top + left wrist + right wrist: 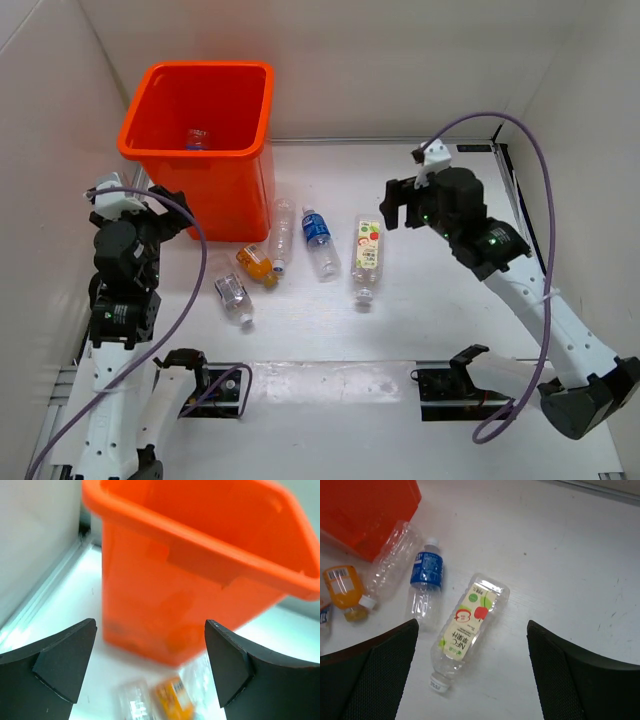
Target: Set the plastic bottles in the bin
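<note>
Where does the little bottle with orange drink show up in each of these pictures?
Top external: orange-drink bottle lies left of centre, near the bin base.
Left wrist: blurred, bottom centre.
Right wrist: far left, middle height.
Shared landmark: the orange bin beside it.

The bin (215, 200) is smooth, pretty glossy orange plastic. The bottles (322, 245) are thin clear plastic; the bare bottle (395, 550) looks crinkly, the apple-label bottle (467, 630) wears a shiny printed wrap. The table (560, 555) is matt white, a bit scuffed. Pads (370, 680) on the right gripper (472, 624) are matt black with fine mesh texture.
</note>
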`<act>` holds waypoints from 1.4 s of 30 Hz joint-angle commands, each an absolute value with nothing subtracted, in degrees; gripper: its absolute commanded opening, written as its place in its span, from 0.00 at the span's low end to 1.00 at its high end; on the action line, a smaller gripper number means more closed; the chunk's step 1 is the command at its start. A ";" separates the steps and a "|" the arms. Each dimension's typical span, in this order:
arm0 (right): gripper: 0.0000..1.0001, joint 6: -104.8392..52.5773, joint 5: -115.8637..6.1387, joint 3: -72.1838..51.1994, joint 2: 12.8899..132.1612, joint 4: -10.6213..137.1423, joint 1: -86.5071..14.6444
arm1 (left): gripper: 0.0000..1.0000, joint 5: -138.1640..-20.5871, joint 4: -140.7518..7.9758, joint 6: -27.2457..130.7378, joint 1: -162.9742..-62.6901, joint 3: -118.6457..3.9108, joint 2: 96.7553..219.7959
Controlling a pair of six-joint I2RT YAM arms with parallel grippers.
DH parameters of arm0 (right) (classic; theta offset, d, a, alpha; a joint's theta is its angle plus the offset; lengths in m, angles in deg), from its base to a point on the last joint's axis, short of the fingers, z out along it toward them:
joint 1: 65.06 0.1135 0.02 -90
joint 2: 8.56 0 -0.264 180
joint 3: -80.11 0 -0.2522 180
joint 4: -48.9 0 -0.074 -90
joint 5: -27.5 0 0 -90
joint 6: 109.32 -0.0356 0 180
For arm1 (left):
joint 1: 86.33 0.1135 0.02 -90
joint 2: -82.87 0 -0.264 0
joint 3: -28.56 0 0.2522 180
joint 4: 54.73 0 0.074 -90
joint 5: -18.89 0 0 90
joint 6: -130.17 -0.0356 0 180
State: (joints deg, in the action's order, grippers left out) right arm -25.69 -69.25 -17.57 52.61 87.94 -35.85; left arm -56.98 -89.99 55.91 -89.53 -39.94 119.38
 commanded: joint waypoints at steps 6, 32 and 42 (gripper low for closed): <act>0.90 -34.52 -76.70 -19.58 51.39 86.22 -34.70 | 1.00 -61.61 -112.61 70.41 -88.88 -48.21 121.10; 0.90 -41.82 -66.71 2.71 93.29 110.64 -38.26 | 1.00 -58.55 -121.85 57.22 -97.05 -44.35 121.73; 0.90 -43.13 -72.08 6.34 104.74 113.73 -36.05 | 1.00 -58.81 -123.77 57.49 -97.06 -45.58 124.88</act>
